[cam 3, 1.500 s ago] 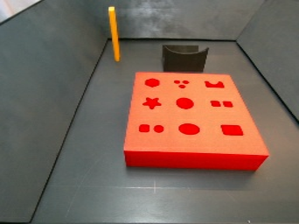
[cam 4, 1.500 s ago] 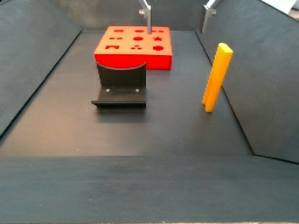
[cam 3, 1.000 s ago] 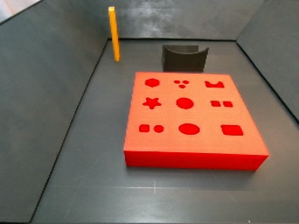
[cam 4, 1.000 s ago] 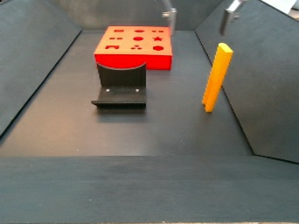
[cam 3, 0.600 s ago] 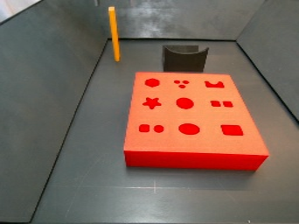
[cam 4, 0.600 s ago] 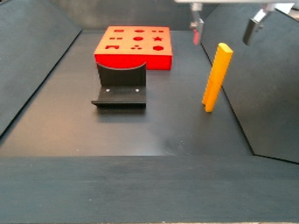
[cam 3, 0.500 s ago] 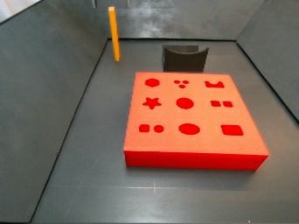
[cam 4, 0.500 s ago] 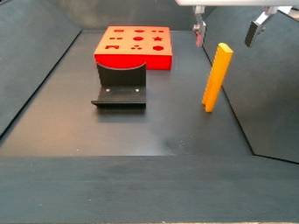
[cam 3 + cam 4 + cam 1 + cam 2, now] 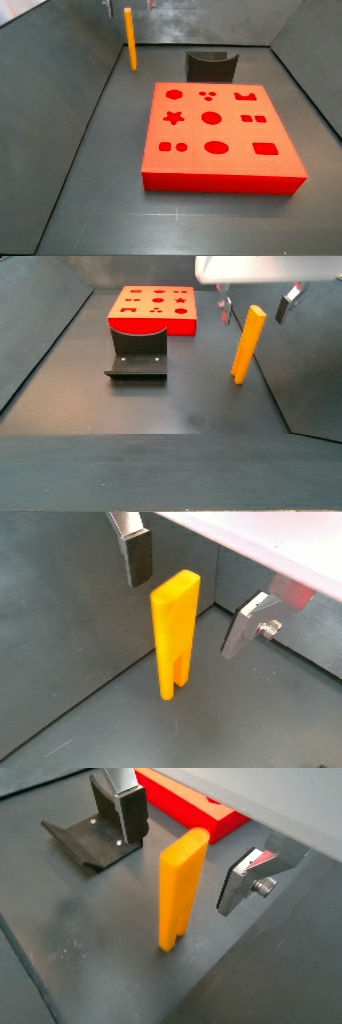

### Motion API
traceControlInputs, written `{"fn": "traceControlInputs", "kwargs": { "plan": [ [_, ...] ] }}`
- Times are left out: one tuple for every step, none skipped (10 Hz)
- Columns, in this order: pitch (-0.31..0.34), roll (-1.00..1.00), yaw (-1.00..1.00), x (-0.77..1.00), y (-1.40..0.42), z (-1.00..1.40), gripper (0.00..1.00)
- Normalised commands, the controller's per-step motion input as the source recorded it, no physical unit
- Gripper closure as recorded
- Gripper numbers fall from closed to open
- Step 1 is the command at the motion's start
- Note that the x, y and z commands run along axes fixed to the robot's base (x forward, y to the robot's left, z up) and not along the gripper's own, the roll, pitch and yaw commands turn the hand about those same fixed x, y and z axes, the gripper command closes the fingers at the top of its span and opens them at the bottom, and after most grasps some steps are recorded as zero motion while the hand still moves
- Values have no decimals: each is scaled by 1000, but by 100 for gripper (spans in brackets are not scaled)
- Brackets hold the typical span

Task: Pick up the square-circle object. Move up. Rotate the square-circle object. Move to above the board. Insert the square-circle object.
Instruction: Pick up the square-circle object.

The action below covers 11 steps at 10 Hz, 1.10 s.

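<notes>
Nothing is grasped yet: the peg (image 9: 174,632) stands upright near the worktop's side wall, between the spread jaws of the gripper (image 9: 257,304); lifting, rotating and insertion into the board (image 9: 217,135) remain.

Hand (image 9: 194,602), above peg near desk's edge: fingers (image 9: 138,552) flat brushed silver metal, dark matt pads. Square-circle object (image 9: 174,632): smooth orange-yellow plastic look, slight sheen. Board (image 9: 218,130): smooth matt red. Fixture (image 9: 138,351): dark, matt. Desk (image 9: 147,406): dark grey, faintly glossy, lightly scuffed.
</notes>
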Motion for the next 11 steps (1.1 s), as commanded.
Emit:
{"fn": "traceControlInputs", "kwargs": {
  "plan": [
    [0,-64,0,0,20,-186,0],
    [0,-47,0,0,0,-206,0],
    [0,-10,0,0,0,-183,0],
    [0,0,0,0,-3,-183,0],
    [0,0,0,-31,-11,-174,0],
    [-26,0,0,-69,0,-23,0],
    [-11,0,-9,-143,0,0,0],
    [0,0,0,0,0,0,0],
    [0,0,0,0,0,0,100],
    [0,0,0,0,0,0,100],
    [0,0,0,0,0,0,100]
  ]
}}
